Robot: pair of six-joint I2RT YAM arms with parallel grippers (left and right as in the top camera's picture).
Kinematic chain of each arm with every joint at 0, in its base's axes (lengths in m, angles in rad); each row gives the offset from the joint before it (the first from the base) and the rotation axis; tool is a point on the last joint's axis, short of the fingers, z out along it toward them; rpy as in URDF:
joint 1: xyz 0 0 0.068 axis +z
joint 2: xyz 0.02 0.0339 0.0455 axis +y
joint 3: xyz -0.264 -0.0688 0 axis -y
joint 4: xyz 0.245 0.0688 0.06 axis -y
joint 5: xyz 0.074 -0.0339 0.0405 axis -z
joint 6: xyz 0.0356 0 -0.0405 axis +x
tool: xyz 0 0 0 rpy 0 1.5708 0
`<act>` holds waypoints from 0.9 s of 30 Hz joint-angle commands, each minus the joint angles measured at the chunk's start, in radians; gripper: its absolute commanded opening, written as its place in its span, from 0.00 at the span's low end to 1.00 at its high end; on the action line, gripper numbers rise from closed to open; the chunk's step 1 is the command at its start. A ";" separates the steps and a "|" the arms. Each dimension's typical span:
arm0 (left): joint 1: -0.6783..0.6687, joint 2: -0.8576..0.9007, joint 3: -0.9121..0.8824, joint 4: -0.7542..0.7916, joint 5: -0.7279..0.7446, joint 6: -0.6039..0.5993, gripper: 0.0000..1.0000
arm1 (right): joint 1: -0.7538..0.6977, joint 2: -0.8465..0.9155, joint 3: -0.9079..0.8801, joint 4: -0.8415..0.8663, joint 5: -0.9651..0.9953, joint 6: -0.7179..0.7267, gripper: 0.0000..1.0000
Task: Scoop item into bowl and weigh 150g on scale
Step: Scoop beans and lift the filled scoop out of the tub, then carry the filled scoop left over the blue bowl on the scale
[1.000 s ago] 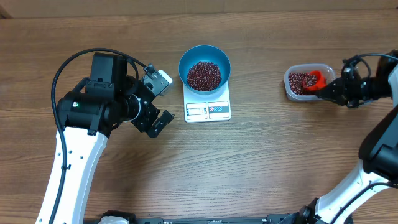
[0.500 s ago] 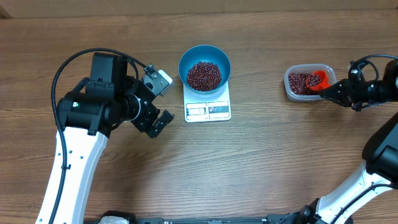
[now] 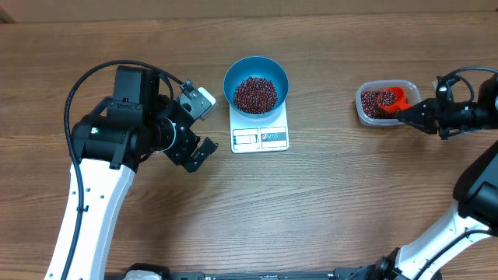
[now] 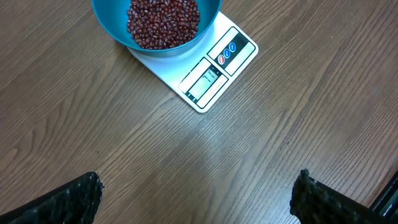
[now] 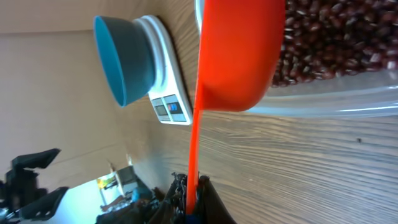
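A blue bowl (image 3: 256,75) heaped with dark red beans (image 3: 255,94) stands on the white scale (image 3: 260,138) at mid-table. In the left wrist view the bowl (image 4: 112,25) and scale (image 4: 214,74) lie ahead of my left gripper (image 4: 199,199). It hovers open over bare wood, left of the scale, in the overhead view as well (image 3: 207,128). My right gripper (image 3: 412,113) is shut on the handle of a red scoop (image 3: 391,99). The scoop cup (image 5: 239,56) sits at the clear tub's near wall, over more beans (image 5: 336,43).
The clear plastic tub (image 3: 364,110) sits at the right of the table, well apart from the scale. Bare wooden tabletop lies between them and in front of the scale. My left arm's black cable (image 3: 93,74) loops above its wrist.
My right gripper has risen a little and the scoop has shifted in the tub with it. The left arm, bowl and scale have not moved.
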 commanded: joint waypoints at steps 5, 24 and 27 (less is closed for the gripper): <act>-0.001 0.007 0.016 0.000 0.014 0.023 1.00 | 0.000 0.003 0.008 -0.034 -0.130 -0.080 0.04; -0.001 0.007 0.016 0.000 0.014 0.023 1.00 | 0.142 0.003 0.008 -0.048 -0.316 -0.106 0.04; -0.001 0.007 0.016 0.000 0.014 0.023 0.99 | 0.189 0.003 0.008 -0.048 -0.333 -0.106 0.04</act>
